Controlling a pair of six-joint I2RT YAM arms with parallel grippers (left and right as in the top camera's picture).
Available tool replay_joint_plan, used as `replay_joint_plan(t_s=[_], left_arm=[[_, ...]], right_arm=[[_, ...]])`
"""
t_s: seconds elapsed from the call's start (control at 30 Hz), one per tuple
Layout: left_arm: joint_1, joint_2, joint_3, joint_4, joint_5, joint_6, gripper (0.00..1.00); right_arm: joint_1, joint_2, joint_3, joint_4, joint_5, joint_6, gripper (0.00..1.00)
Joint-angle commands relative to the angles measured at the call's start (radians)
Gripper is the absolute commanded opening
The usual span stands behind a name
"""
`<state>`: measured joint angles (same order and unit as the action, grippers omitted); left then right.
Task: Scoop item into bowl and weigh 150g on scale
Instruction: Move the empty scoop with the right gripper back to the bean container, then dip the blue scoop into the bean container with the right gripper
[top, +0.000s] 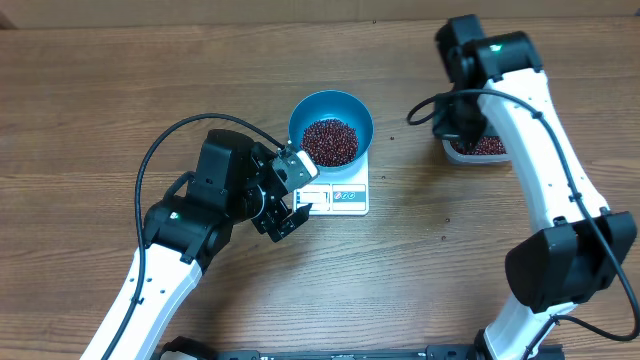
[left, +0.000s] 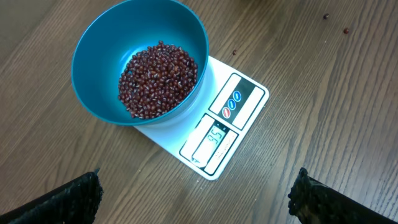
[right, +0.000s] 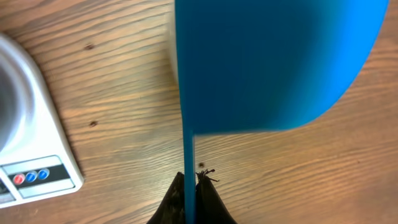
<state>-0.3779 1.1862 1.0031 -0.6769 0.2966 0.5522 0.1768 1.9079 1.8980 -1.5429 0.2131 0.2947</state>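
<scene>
Blue bowl (left: 99, 74) sitting on the scale (left: 249, 118), heap of red-brown beans (left: 158, 78) inside it, left gripper (left: 196, 202) spread wide just beside the scale's display edge, right gripper (right: 191, 186) pinching a blue scoop (right: 267, 62) by its handle, right of the scale, near a tub (top: 478, 160)

A brown wood-grain desk (top: 100, 100) is carrying everything here. A flat white scale (top: 345, 197) is sitting directly on it around the middle, with its display and buttons facing the near edge. A clear tub (top: 470, 158) is resting further toward the right edge and slightly nearer the far edge, partly hidden by an arm. A few stray beans (left: 325, 16) are lying loose on the bare wood around the scale.
</scene>
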Motion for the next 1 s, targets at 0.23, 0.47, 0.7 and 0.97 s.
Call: replay_joint_plan(t_s=[0.23,0.47,0.7,0.97], left_arm=[[0.005,0.003,0.027,0.0,0.008,-0.017,1.0],[0.005,0.003,0.027,0.0,0.008,-0.017,0.99],[0.005,0.003,0.027,0.0,0.008,-0.017,1.0],[0.005,0.003,0.027,0.0,0.008,-0.017,1.0]], right_arm=[[-0.159,-0.034,0.032,-0.023,-0.113,-0.041,0.04],[-0.184,-0.034,0.032,-0.034,-0.154,-0.064,0.04],[-0.184,-0.034,-0.007,-0.015,-0.155,-0.064,0.04],[-0.184,-0.033,-0.113,0.053,-0.155,-0.064,0.04]])
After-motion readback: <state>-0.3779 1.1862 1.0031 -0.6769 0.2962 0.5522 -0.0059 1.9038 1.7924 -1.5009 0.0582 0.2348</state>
